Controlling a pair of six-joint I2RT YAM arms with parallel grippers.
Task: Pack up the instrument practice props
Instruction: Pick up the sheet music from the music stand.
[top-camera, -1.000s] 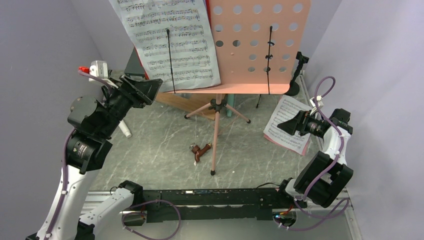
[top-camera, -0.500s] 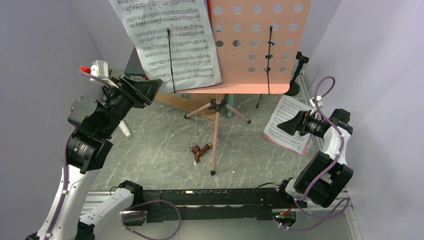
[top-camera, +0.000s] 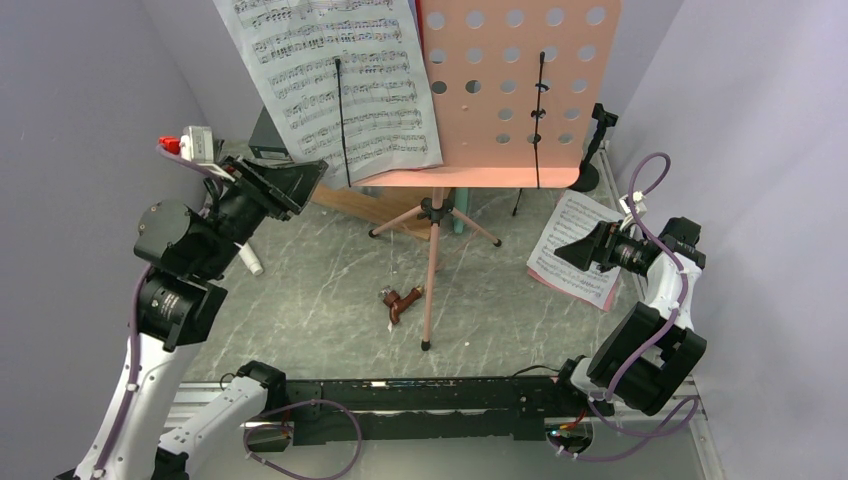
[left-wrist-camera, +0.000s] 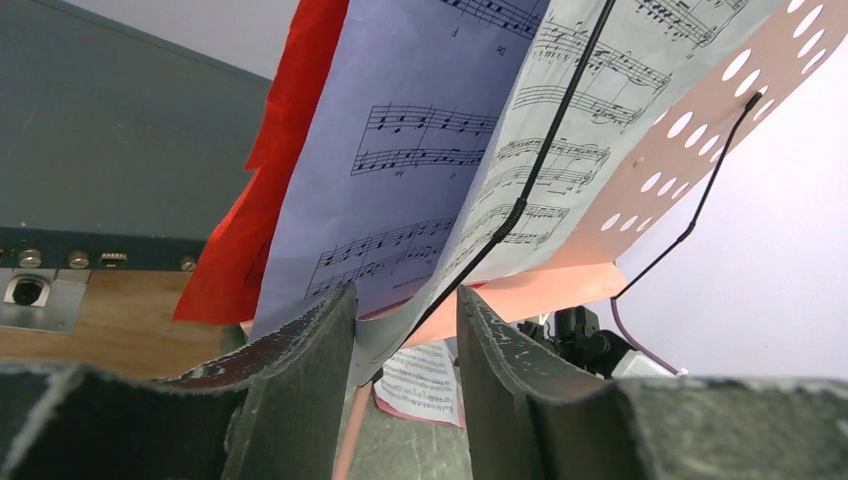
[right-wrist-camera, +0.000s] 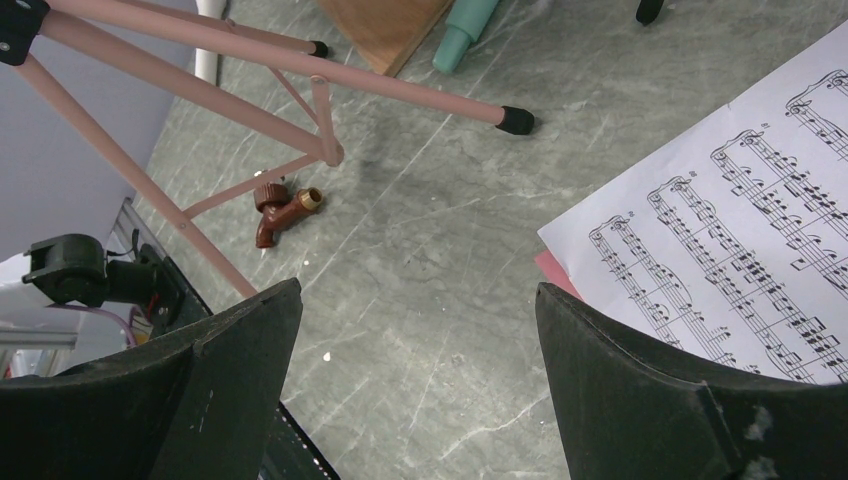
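Noting left gripper (left-wrist-camera: 400, 300), jaws narrowly apart astride corner of music pages (left-wrist-camera: 400, 150) on pink stand (top-camera: 490, 68), we log right gripper (right-wrist-camera: 418, 292), jaws wide, over table (right-wrist-camera: 430, 200).

white lower links (top-camera: 118, 432), black joints (top-camera: 166, 300), lilac cables (top-camera: 652, 156) looped alongside — scuffed, dark grey fingers (left-wrist-camera: 300, 390)

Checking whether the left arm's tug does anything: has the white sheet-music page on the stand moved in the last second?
Yes. The white page has turned slightly counter-clockwise.
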